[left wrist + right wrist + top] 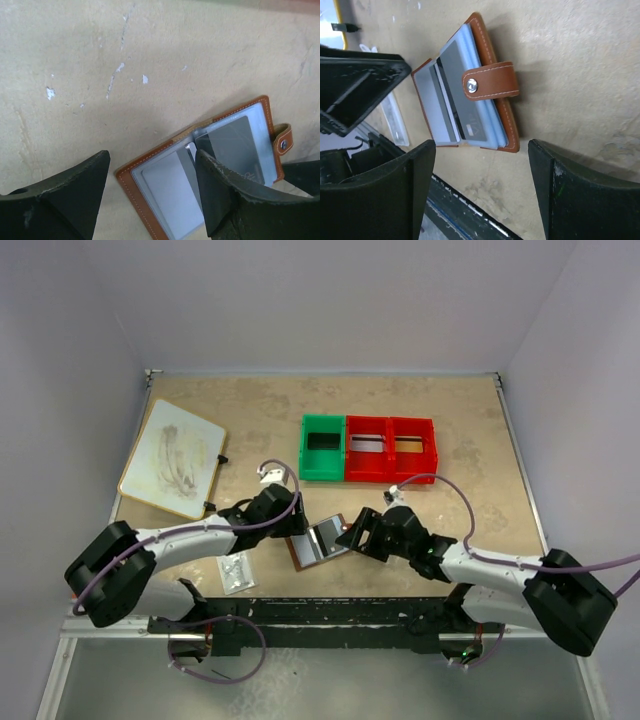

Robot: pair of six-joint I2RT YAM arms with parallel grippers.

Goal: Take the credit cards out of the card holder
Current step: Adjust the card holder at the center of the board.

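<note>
- Left gripper (150, 156) fingers fill the near edge of the left wrist view. The jaws stand wide apart with nothing between them.
- They hang over the hinge side of the card holder (165, 197); I cannot tell whether one finger touches it.
- Right gripper (481, 144) hovers just beside the card holder on its snap tab (490, 85) side, jaws likewise wide and empty.
- Card holder lies opened on the table (450, 420) between the two grippers, bluish-grey pockets facing up.
- Credit cards: one silvery grey card (235, 145) sits in a pocket on the tab half of the card holder. I cannot pick out the second card.
- My reading: approach for the first extraction, with nothing out yet.
- To do it well, I pin the card holder's empty half flat with one gripper.
- I then close the other on the card's exposed edge only, not on the pocket leaf.
- I draw the card low, along the pocket's opening.
- Risk: the thin card slips, or the whole card holder drags along if it is not pinned.
</note>
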